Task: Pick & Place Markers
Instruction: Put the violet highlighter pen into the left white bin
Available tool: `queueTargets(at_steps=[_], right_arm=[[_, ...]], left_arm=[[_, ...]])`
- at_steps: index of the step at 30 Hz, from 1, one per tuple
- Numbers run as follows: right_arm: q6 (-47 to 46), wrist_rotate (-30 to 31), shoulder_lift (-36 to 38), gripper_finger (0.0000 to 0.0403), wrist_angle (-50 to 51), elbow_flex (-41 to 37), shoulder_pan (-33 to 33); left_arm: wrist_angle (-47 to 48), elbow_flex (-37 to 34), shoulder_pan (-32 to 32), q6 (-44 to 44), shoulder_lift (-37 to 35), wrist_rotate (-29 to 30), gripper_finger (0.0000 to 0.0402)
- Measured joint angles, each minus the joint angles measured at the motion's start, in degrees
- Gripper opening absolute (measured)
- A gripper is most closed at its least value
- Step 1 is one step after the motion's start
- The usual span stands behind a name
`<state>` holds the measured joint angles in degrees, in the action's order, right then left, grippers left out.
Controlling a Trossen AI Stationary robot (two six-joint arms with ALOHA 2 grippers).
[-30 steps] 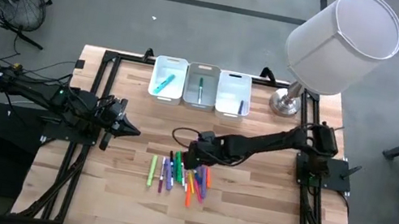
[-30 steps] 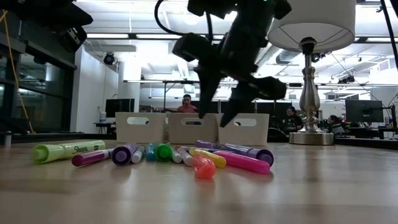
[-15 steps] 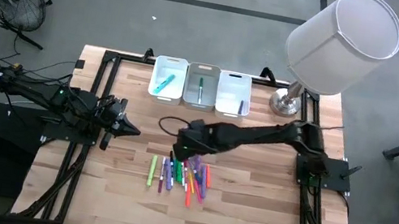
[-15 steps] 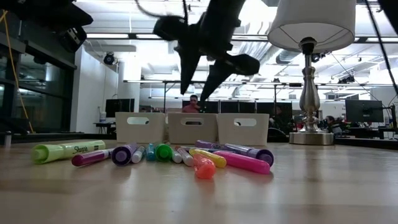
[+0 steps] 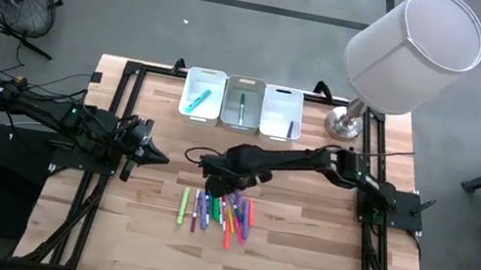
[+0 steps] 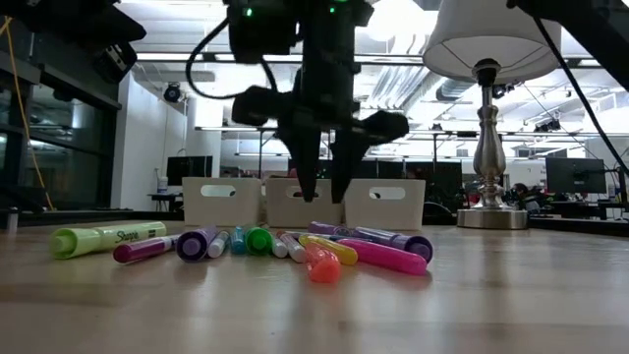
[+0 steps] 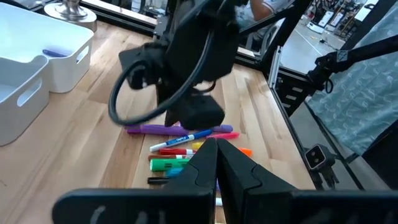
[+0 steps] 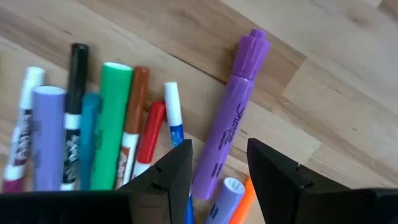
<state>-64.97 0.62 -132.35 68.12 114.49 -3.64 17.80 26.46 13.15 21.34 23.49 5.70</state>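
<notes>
Several markers (image 5: 217,212) in green, purple, red, orange and pink lie side by side on the wooden table, with a yellow-green highlighter (image 6: 106,238) at their left end. My right gripper (image 6: 324,195) hangs open over the far end of the pile, fingers pointing down and clear of the markers. In the right wrist view a purple highlighter (image 8: 233,124) lies on the table below the gap between the fingers (image 8: 219,155). My left gripper (image 5: 158,153) waits shut at the table's left, off the pile.
Three white bins (image 5: 243,103) stand in a row at the far edge; the left holds a teal marker, the middle a green one, the right a purple one. A lamp (image 5: 347,124) with a big white shade stands at the far right. Bare wood lies near the front edge.
My right gripper has stayed over the markers' far ends and tipped until its fingers point straight down. It rose a little, then came down again. The markers have not moved.
</notes>
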Motion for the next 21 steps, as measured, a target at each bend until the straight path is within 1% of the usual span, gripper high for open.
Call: queueTargets(at_steps=[5,9,21], right_arm=[[0.0,0.4,-0.8,0.0142,0.0,0.0,0.0],[-0.4,1.9,-1.1,0.0142,-0.5,0.0,0.0],[-2.7,1.4,-3.7,0.0142,-1.7,-0.3,-0.1]], left_arm=[[0.0,0.0,0.0,0.0,0.0,-0.1,0.0001],[0.0,0.0,0.0,0.0,0.0,-0.1,0.0001],[0.4,0.0,0.0,0.0,0.0,-0.2,0.0001]])
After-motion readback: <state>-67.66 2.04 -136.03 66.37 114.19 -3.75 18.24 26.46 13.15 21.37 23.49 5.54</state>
